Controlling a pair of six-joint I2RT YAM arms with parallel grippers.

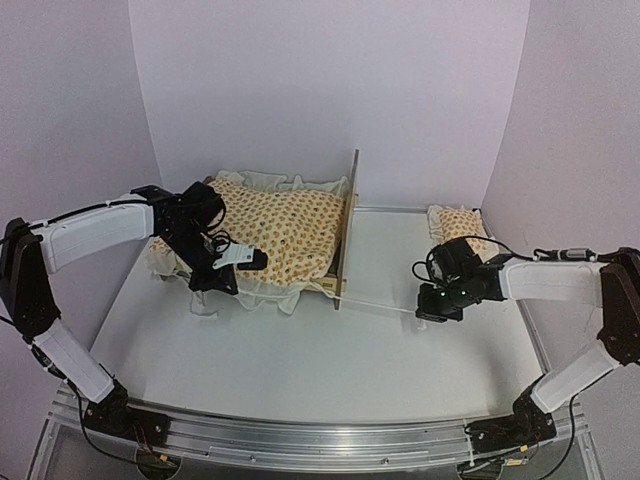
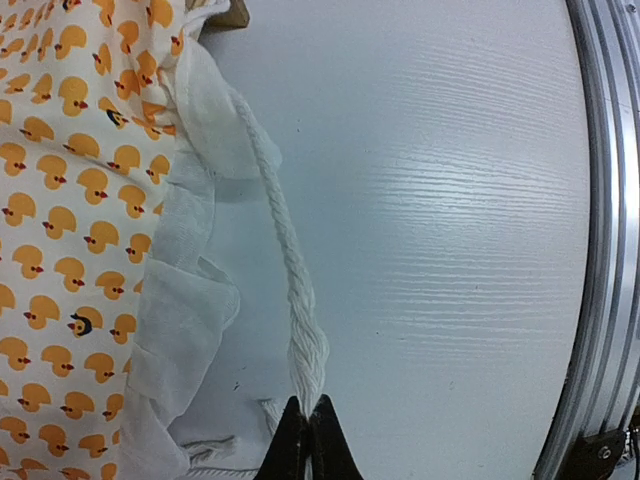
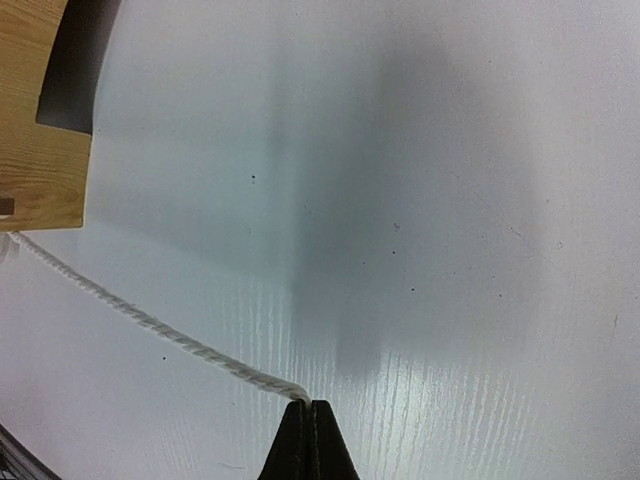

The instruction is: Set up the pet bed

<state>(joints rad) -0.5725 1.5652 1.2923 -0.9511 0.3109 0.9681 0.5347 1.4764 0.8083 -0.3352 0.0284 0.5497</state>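
The pet bed [image 1: 346,232] stands at the back left, its plywood headboard upright, with the duck-print mattress cushion [image 1: 272,232] lying on it. My left gripper [image 1: 212,285] sits at the bed's front left corner. In the left wrist view this gripper [image 2: 308,405] is shut on the frayed end of a thick white twisted cord [image 2: 285,250] that runs up to the cushion's white ruffle [image 2: 185,300]. My right gripper [image 1: 425,312] is low over the table, right of the headboard. It [image 3: 308,403] is shut on a thin white cord [image 3: 150,325] stretched to the wooden bed foot [image 3: 40,130].
A small matching pillow [image 1: 460,222] lies at the back right, beyond the right arm. The thin cord [image 1: 380,303] spans the table between headboard and right gripper. A metal rail [image 1: 320,440] edges the table's near side, and purple walls close in the back and sides.
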